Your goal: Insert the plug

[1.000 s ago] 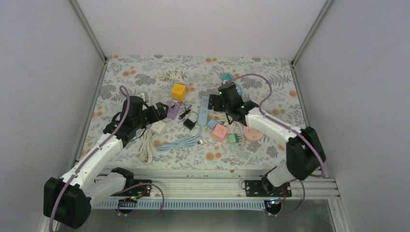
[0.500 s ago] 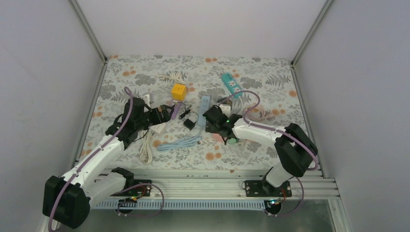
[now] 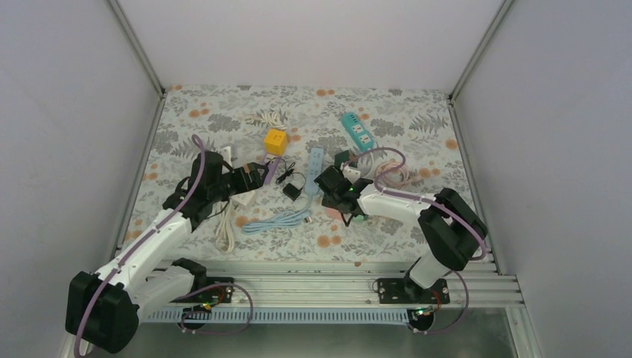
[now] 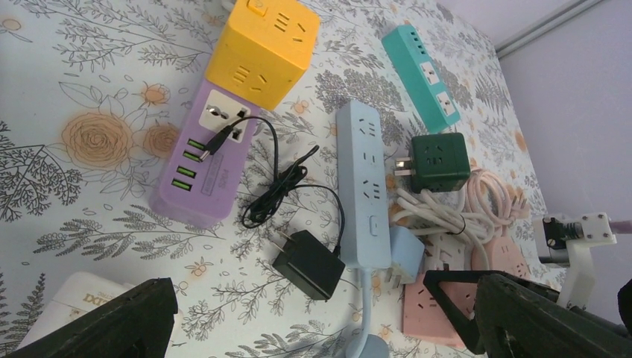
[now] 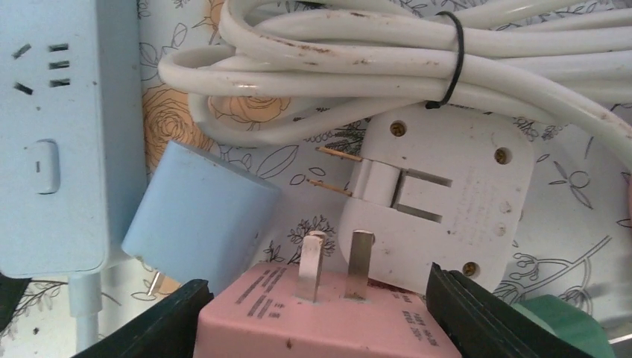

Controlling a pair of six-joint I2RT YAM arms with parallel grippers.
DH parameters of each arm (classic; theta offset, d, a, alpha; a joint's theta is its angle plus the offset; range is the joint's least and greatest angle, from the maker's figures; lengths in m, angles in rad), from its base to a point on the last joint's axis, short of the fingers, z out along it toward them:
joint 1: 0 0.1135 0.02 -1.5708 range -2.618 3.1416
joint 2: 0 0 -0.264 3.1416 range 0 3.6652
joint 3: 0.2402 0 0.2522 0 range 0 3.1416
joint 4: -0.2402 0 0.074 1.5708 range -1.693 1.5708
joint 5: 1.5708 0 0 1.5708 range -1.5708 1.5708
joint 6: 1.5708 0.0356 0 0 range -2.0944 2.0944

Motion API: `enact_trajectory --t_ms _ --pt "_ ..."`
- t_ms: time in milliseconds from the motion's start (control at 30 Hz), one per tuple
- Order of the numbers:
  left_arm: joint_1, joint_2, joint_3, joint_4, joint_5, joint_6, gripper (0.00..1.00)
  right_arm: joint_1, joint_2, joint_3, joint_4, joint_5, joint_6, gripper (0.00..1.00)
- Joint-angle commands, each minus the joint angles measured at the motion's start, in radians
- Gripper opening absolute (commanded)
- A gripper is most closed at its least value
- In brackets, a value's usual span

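A pink plug cube with two metal prongs pointing up sits between the fingers of my right gripper. Both black fingers flank its sides, but the gripper is still closing on it. In the top view this gripper is low over the mat, right of the light blue power strip. My left gripper hovers open above the mat, with nothing between its fingers. A black charger lies just ahead of it, its cable running to the purple socket block.
A white adapter and a small blue adapter crowd the pink plug, with a tied white cable behind. A yellow socket cube, a teal strip and a dark green cube lie further back.
The right arm swung from the far end of the blue strip toward the near side and dropped onto the pink plug, its jaws narrowing. The left arm barely moved.
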Motion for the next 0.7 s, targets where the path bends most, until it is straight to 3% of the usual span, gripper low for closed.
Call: enact_trajectory --t_ms 0,200,367,533,667 --pt "-0.003 -0.027 -0.006 0.014 0.014 0.008 1.0 0.001 -0.021 -0.003 0.021 -0.006 0.044 0.62" --pt "-0.012 -0.055 -0.021 0.045 0.028 0.024 1.0 -0.012 -0.126 0.047 -0.002 -0.051 -0.058 0.56" --pt "-0.076 -0.059 -0.035 0.114 0.046 0.036 1.0 -0.058 -0.226 0.065 0.058 -0.192 -0.138 0.56" --pt "-0.243 -0.023 -0.022 0.191 0.001 0.041 1.0 -0.084 -0.274 0.105 0.158 -0.297 -0.151 0.56" --pt "-0.405 0.081 0.023 0.264 -0.101 -0.081 0.99 -0.084 -0.273 0.121 0.236 -0.412 -0.116 0.55"
